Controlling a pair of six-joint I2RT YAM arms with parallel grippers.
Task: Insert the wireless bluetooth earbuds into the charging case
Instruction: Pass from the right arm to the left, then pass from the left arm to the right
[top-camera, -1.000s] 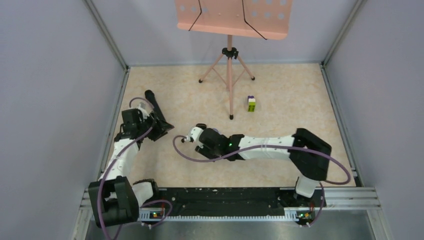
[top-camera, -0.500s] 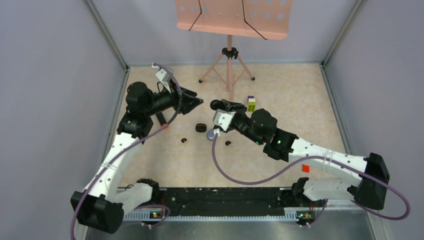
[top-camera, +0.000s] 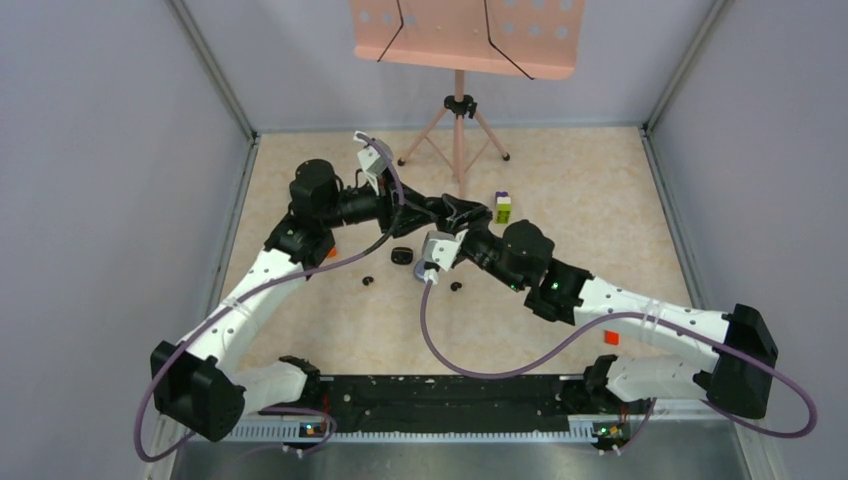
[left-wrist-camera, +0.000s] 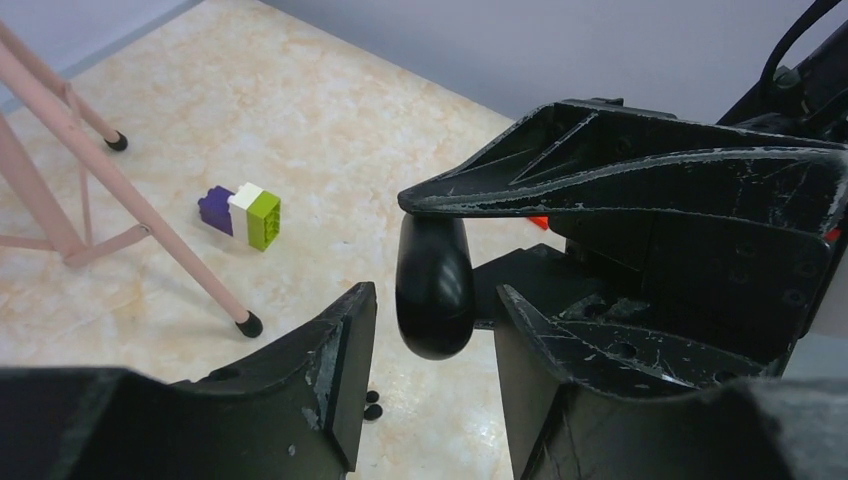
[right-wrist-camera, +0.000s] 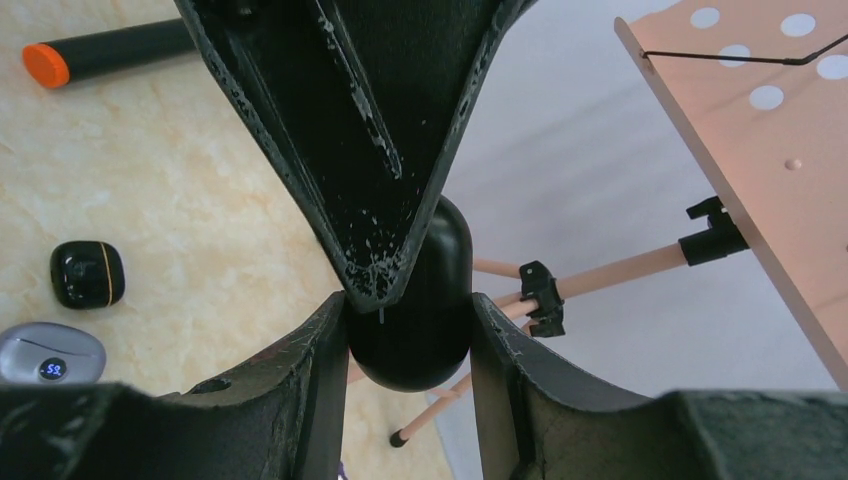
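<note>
My right gripper (right-wrist-camera: 408, 300) is shut on a black rounded charging case (right-wrist-camera: 420, 350), held in the air above the table. My left gripper (left-wrist-camera: 435, 296) is open and faces it. The case's end (left-wrist-camera: 435, 265) lies between the left fingers with a gap on each side. One left finger (right-wrist-camera: 380, 180) overlaps the case from above in the right wrist view. Seen from the top, the two grippers meet near the middle (top-camera: 440, 210). Tiny black earbuds lie on the table (top-camera: 368, 281), (top-camera: 456, 286), (left-wrist-camera: 372, 403).
A small black case (right-wrist-camera: 88, 273) and a grey case with a lit display (right-wrist-camera: 50, 352) lie below the grippers. A black marker with an orange cap (right-wrist-camera: 100, 55) lies to the left. A pink music stand (top-camera: 460, 130) and a green-and-purple block (top-camera: 503, 208) stand behind.
Both arms rose from a folded pose. In the last half second my left gripper swung right to the case held by the right gripper, which stayed in place.
</note>
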